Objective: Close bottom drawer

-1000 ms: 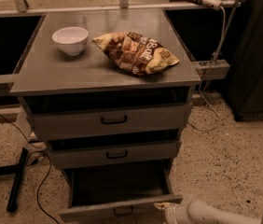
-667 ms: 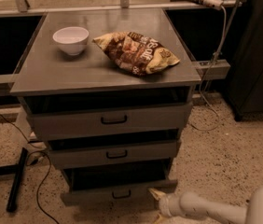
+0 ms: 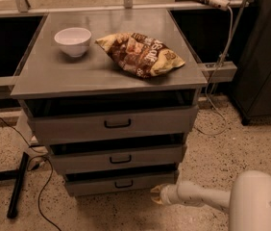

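Gripper (image 3: 156, 195), at the right front corner of the bottom drawer (image 3: 121, 183), positioned for pushing inward; it is partly open. The drawer appears nearly shut.

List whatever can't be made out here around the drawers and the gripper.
All in the camera view:
- bottom drawer: its inside is lost in shadow under the middle drawer.
- gripper, low by the bottom drawer's right corner: too small and blurred to tell whether it touches the front.
- robot arm: its far end is cut off by the lower right edge.
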Controlling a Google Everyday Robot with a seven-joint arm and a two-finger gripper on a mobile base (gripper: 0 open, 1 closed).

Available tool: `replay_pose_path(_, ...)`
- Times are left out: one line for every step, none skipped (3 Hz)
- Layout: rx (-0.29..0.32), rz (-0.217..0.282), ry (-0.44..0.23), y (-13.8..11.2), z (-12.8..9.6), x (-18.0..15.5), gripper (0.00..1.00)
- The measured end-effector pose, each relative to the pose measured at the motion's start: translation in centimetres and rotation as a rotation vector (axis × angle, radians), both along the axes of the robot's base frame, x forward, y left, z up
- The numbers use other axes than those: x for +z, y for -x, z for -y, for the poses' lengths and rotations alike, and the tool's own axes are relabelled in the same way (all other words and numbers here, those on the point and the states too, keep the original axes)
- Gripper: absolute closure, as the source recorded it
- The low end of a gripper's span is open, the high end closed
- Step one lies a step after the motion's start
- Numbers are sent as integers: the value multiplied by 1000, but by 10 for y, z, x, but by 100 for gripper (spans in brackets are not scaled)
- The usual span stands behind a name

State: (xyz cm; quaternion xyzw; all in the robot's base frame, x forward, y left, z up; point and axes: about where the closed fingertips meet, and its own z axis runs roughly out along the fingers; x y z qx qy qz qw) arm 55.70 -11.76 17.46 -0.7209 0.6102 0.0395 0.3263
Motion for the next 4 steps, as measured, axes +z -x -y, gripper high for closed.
replay_pose_path(4, 0, 4, -2, -2, -1, 62)
replay_pose_path(4, 0, 4, -2, -2, -1, 39)
replay_pose_path(13, 2, 3, -5, -7, -3, 16)
replay_pose_path(27, -8, 24, -21, -16, -15, 0)
